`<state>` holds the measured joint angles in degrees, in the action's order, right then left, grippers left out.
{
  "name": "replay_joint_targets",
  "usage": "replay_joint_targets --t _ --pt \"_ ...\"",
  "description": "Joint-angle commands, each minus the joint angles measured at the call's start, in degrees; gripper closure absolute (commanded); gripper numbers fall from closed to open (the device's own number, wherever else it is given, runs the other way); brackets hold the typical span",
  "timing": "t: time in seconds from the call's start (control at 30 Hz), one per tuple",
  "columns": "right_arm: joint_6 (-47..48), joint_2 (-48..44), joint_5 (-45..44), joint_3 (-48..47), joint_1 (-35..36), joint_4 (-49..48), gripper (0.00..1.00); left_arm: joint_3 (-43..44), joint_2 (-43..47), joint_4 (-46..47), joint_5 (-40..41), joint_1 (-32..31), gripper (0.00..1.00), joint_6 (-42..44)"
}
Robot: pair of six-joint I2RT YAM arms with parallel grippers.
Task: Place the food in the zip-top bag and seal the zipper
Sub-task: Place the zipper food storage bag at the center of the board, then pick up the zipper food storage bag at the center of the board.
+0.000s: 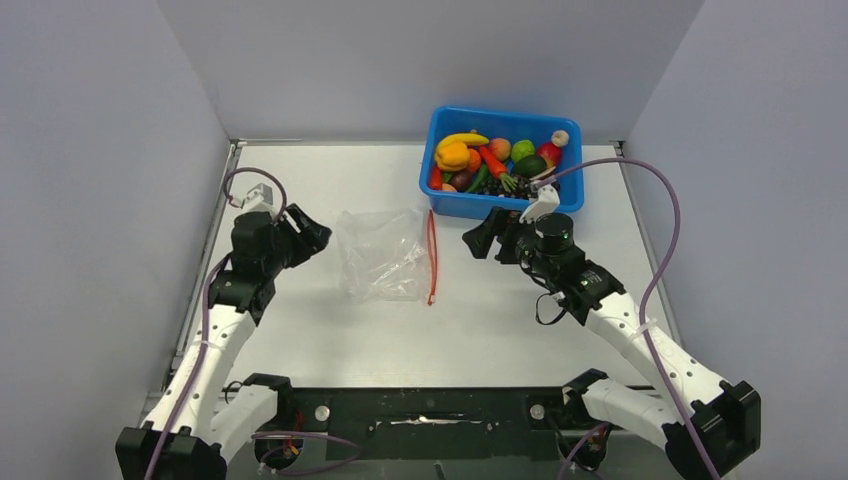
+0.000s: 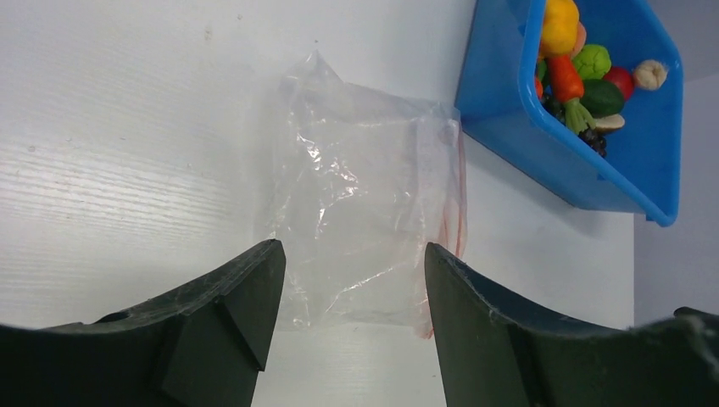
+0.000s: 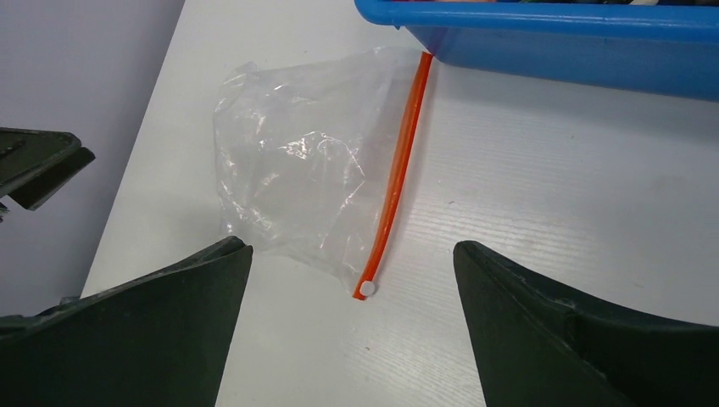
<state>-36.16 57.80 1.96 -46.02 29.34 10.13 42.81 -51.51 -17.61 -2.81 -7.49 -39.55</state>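
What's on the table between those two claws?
The clear bag lies flat between the left gripper and right gripper, zipper toward the right one, as the top view shows.

zip-top bag [image 1: 383, 254] lay flat on the table [image 1: 480, 320], clear and crumpled. zipper [image 1: 432, 257] ran near-straight along the bag's right edge. left gripper [image 1: 312, 232] sat just left of the bag, fingers spread, apart from it. right gripper [image 1: 480, 236] sat right of the bag, beyond the zipper, fingers spread too. blue bin [image 1: 480, 205] stood behind and right of the bag, its near-left corner close to the zipper's far end. food [image 1: 490, 158] was piled in the bin: yellow pepper, banana, carrot, green and red pieces.
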Motion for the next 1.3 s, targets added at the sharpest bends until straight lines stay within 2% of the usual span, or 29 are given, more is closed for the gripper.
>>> replay_joint_targets --t 0.0,0.13,0.3,0.43,0.57,0.73,0.97,1.1,1.27 --pt "-5.06 -1.54 1.02 2.19 0.37 -5.38 0.07 4.87 -3.61 -0.64 0.62 -3.23 0.4 4.17" --pt "-9.69 0.2 3.39 4.75 0.46 -10.78 0.1 7.68 -8.31 -0.64 0.52 -6.63 0.41 6.65" --pt "-13.52 6.77 6.62 4.37 0.41 -15.45 0.19 8.02 -13.78 -3.23 -1.9 -6.98 0.44 9.65" --pt "-15.63 13.38 9.75 4.56 0.43 -22.23 0.31 5.49 -15.98 -0.05 -12.35 -6.86 0.44 11.3" --pt "-16.66 20.9 11.45 3.64 0.45 -27.62 0.35 5.04 -20.23 -1.4 -14.33 -6.22 0.45 12.24" --pt "-16.17 30.49 13.39 1.32 0.37 -34.31 0.35 5.22 -26.37 -6.19 -15.36 -4.33 0.53 15.74" --pt "-17.92 41.17 13.68 -1.41 0.92 -38.95 0.21 4.98 -28.62 -6.97 -13.1 -0.69 0.54 15.64" --pt "-19.63 44.57 14.45 -1.12 1.33 -42.41 0.2 3.85 -28.04 -6.11 -13.35 0.01 0.54 15.34" --pt "-18.81 47.13 14.45 -3.27 2.12 -40.77 0.19 3.93 -28.5 -6.06 -14.44 0.0 0.54 15.81"
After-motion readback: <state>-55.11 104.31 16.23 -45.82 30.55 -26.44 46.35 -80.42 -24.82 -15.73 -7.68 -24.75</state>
